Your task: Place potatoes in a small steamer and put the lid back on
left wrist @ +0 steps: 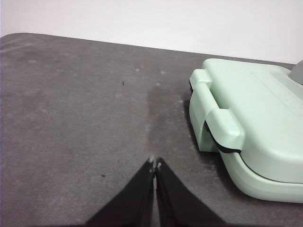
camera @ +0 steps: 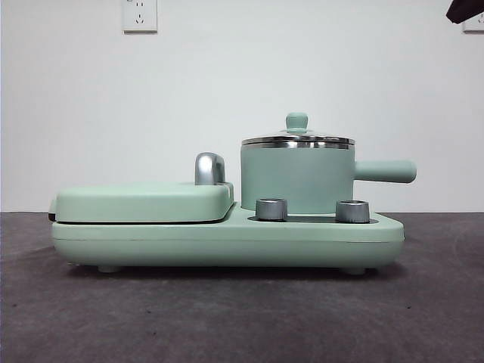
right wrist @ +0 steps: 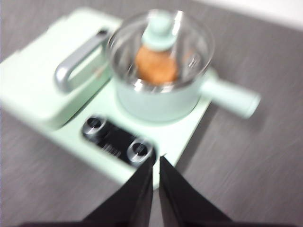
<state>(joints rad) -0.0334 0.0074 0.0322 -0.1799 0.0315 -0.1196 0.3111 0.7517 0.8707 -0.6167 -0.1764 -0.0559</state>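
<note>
Both tools are empty and away from the work. Left tool (left wrist: pixel 155 164) has its two black jaws pressed together at the tips, holding nothing, above bare grey table (left wrist: pixel 71 118) just beside the flat hinged compartment (left wrist: pixel 255 118) of the cooker. Right tool (right wrist: pixel 155 161) has its jaws nearly together with only a thin slit between them, also gripping nothing; it hangs high in the air, well off to the right of the cooker, and touches none of it. In the front view only a dark tip of an arm (camera: pixel 465 9) shows at a top corner.

The potato (right wrist: pixel 155 64), an orange-brown rounded lump, lies inside the small steamer (camera: pixel 296 178), seen through the glass. The lid (camera: pixel 298 139) sits on the steel rim, level, with its green knob (camera: pixel 296 121) upright in the middle. Judged from this, both steps of the task look done.

As for handling, the lid is likely rigid, fairly light and breakable, with slick glass; its small knob is the only sensible place to pinch it, from straight above. The potato looks firm and rough-skinned, so it should grip well across its narrow middle. The steamer is probably heaviest, best steadied by its straight side handle (camera: pixel 386 171).
</note>
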